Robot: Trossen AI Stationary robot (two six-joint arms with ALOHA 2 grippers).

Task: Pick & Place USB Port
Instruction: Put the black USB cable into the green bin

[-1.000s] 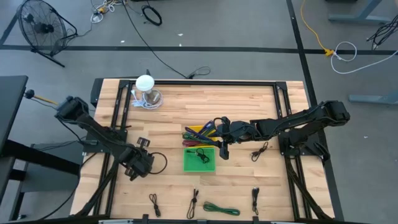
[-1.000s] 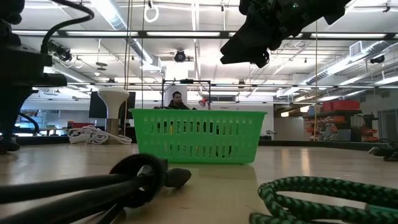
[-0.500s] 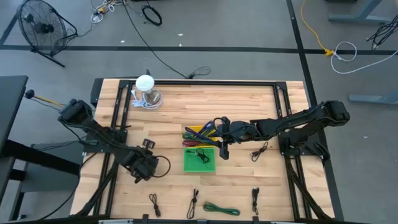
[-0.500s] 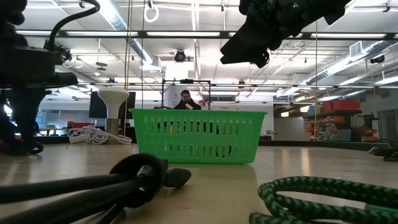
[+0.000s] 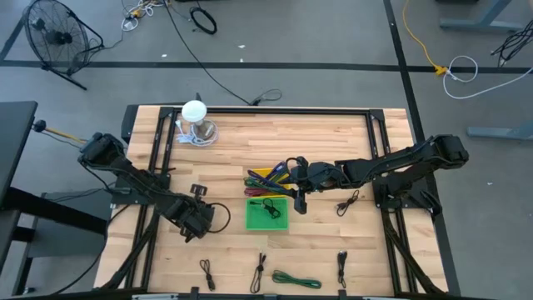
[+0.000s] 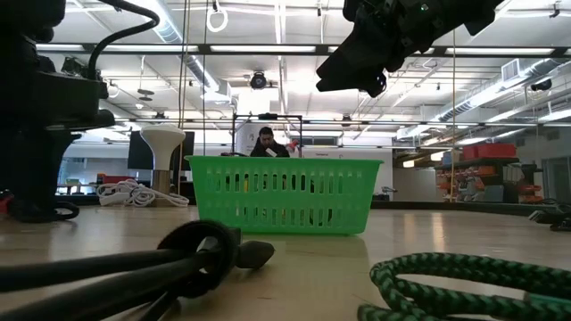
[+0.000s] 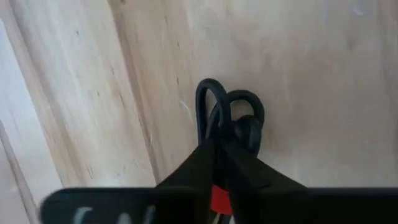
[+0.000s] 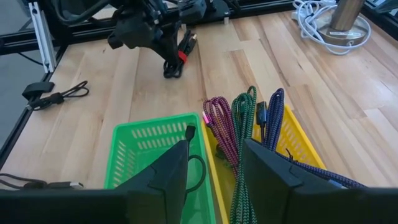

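My left gripper (image 5: 196, 223) is over the table's left-near part, left of the green basket (image 5: 268, 213), and is shut on a bundled black USB cable (image 7: 230, 112) with a red tie. The same gripper (image 8: 163, 38) and cable (image 8: 177, 59) appear in the right wrist view. My right gripper (image 8: 214, 180) is open above the yellow tray's right end and touches nothing. Another black cable (image 8: 194, 163) lies on the basket's floor. The basket (image 6: 284, 193) stands on the table. My left gripper pinches the cable bundle between its two fingers beside the red tie (image 7: 219, 198), coming from above and pointing down. The loops (image 7: 214, 106) hang below the fingertips, and their lower end (image 8: 170, 72) is at the table top; whether it rests there, I cannot tell.
A yellow tray (image 5: 271, 177) of coloured cables stands behind the basket. A white stand with a white cable (image 5: 196, 125) is at the far left. Several loose cables lie along the near edge (image 5: 260, 272), a green one (image 5: 296, 280) among them, and one (image 5: 348, 202) lies right of the basket.
My left gripper has moved a short way toward the table's right, toward the green basket, closing on the cable bundle. My right arm has kept still.
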